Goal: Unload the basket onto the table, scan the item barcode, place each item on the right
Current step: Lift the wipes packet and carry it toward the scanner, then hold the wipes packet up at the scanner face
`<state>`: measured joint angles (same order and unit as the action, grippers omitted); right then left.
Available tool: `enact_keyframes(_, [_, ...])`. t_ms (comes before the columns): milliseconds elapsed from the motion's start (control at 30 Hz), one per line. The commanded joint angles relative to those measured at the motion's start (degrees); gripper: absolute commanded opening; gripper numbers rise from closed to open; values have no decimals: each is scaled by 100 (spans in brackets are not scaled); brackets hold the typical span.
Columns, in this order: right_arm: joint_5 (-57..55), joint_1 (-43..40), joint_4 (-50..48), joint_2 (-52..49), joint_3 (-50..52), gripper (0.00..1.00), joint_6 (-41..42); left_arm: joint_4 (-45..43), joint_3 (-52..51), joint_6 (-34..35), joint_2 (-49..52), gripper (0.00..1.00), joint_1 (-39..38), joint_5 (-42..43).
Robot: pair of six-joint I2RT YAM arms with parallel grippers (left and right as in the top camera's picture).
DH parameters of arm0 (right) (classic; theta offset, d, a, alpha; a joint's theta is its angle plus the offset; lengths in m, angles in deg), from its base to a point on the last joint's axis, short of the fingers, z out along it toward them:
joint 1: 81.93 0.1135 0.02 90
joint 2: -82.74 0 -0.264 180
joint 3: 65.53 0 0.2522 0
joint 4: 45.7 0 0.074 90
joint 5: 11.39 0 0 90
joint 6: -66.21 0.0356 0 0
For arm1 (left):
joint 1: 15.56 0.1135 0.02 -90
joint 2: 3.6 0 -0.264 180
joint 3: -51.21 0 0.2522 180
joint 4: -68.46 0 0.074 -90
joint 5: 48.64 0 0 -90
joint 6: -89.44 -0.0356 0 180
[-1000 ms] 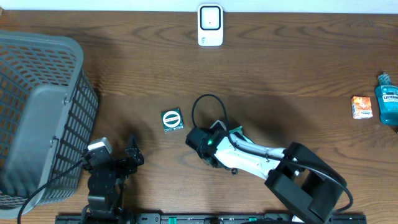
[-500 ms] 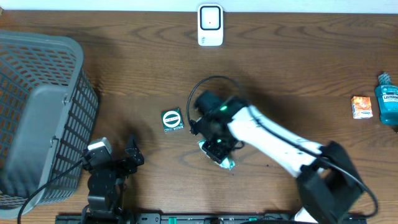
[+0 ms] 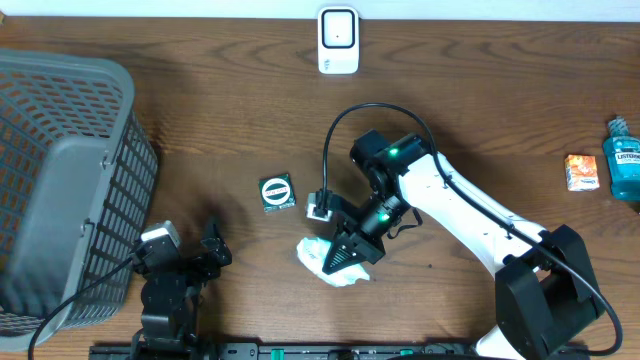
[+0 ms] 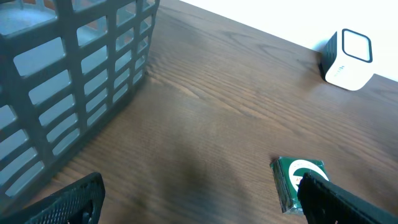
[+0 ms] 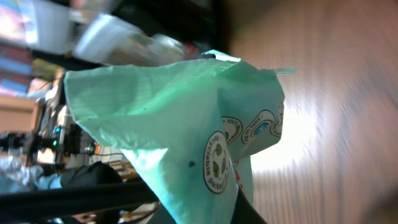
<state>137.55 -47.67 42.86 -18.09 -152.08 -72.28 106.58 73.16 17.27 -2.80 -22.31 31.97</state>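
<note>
Right gripper (image 3: 338, 260) was noted clamped on a pale green plastic packet (image 3: 312, 250) at near centre, near-right of a small green square box (image 3: 278, 193). Left gripper (image 3: 212, 252) was noted spread wide, just right of the grey plastic lattice basket (image 3: 130, 190); only its grey floor was seen inside.

Mint-green soft plastic packet (image 5: 168, 118), dotted with small round white emblems ringed in green, some with a touch of blue or red inside. Dark brown wooden table (image 3: 200, 110) with wavy grain. Grey plastic lattice basket (image 3: 60, 170). White boxy scanner (image 3: 338, 40) with a dark-rimmed window. Small dark green square box (image 3: 277, 193) bearing a white ring. Small orange carton (image 3: 581, 172); teal blue bottle (image 3: 622, 162) with a white label.
</note>
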Motion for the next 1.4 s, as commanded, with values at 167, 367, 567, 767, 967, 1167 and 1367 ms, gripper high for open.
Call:
enact_keyframes(167, [1172, 85, 105, 44, -37, 1, -2481, 114, -83, -13, -20, 98, 31, -70])
enact_keyframes(367, [1217, 63, 11, 44, -37, 1, -2852, 114, -83, -13, -20, 98, 31, -70])
enact_keyframes(567, [103, 87, -402, 44, -37, 1, -2516, 114, -83, -13, -20, 98, 31, -70])
enact_keyframes(767, [-2636, 83, -2999, 44, -37, 1, 1279, 114, -83, -13, -20, 98, 31, -70])
enact_keyframes(967, [-4922, 74, -4435, 42, -37, 1, 2052, 114, -83, -13, -20, 98, 31, -70])
enact_keyframes(1167, [-5803, -133, -5348, -31, -39, 1, 2382, 114, -83, -13, -20, 98, 31, -70])
enact_keyframes(1367, [-6317, -623, -5818, -595, -450, 1, 2374, 114, -83, -13, -20, 98, 31, -70])
